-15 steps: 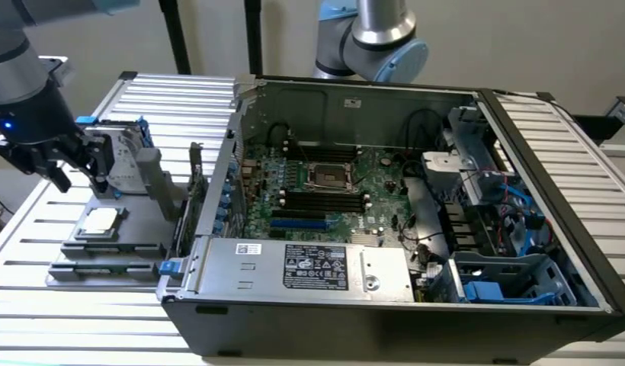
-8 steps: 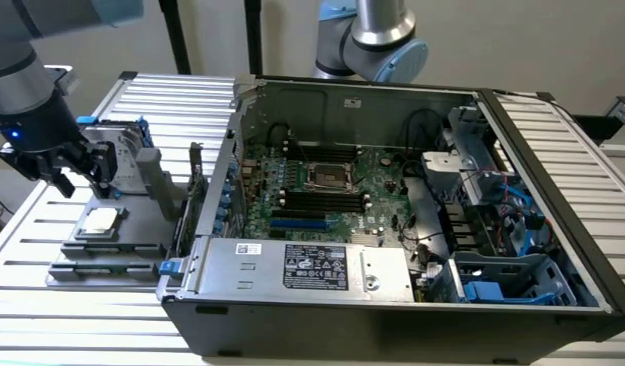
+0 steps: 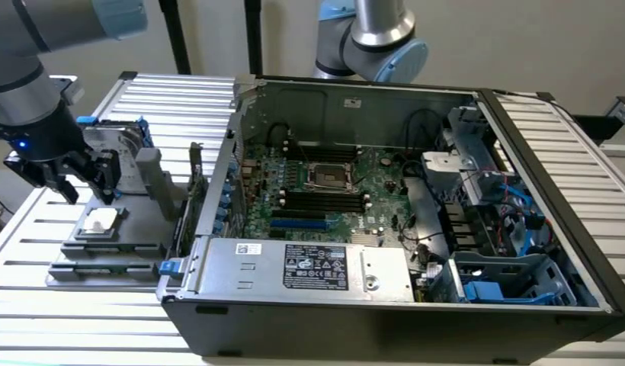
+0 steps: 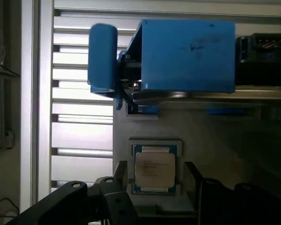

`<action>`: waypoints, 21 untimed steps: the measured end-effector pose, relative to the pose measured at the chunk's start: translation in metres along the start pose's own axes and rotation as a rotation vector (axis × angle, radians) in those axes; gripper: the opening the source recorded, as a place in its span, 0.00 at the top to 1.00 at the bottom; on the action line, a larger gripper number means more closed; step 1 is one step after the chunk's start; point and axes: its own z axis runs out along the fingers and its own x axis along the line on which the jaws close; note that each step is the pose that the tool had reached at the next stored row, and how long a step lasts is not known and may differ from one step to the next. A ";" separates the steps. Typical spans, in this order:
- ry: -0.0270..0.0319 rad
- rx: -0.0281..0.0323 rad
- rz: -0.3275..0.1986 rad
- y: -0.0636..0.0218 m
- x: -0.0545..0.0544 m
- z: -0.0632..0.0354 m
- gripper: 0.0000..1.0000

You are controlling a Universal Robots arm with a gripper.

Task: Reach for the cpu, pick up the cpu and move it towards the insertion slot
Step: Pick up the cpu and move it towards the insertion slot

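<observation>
Currently the task is at the reach stage. The cpu [image 3: 104, 219] lies flat in a grey holder [image 3: 109, 252] on the slatted surface [image 3: 48, 313], outside the case [image 3: 292, 328], on the exterior view's left. The jaws stand apart and hang just above the cpu. No contact shows, so the grasp is judged not yet made. Lifting and transfer are left to do: the slot [image 3: 328, 175] sits well apart, inside the case on the green board [image 3: 379, 171], and its dark centre appears unoccupied.

The exterior view gives the height of the jaws over the cpu and the position of the slot. The wrist view gives alignment — the cpu [image 4: 154, 171] lies between the two fingers [image 4: 193, 176], with a blue bracket [image 4: 187, 54] beyond it.
</observation>
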 end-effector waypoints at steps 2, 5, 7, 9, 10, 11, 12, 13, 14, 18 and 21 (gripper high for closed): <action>0.0000 0.0001 0.000 -0.0014 0.000 0.0024 0.40; 0.0001 0.0001 0.000 -0.0063 -0.002 0.0042 0.40; 0.0003 0.0001 0.000 -0.0097 -0.004 0.0056 0.40; 0.0002 0.0000 -0.001 -0.0114 -0.004 0.0085 0.40; 0.0004 0.0001 -0.001 -0.0116 -0.004 0.0101 0.40; 0.0004 0.0001 -0.001 -0.0116 -0.004 0.0117 0.40; 0.0004 0.0001 -0.001 -0.0117 -0.004 0.0130 0.40; 0.0005 0.0002 -0.001 -0.0119 -0.004 0.0141 0.40; 0.0004 0.0001 -0.001 -0.0119 -0.004 0.0151 0.40; 0.0004 0.0002 -0.001 -0.0120 -0.004 0.0180 0.33; 0.0004 0.0002 -0.001 -0.0123 -0.004 0.0223 0.33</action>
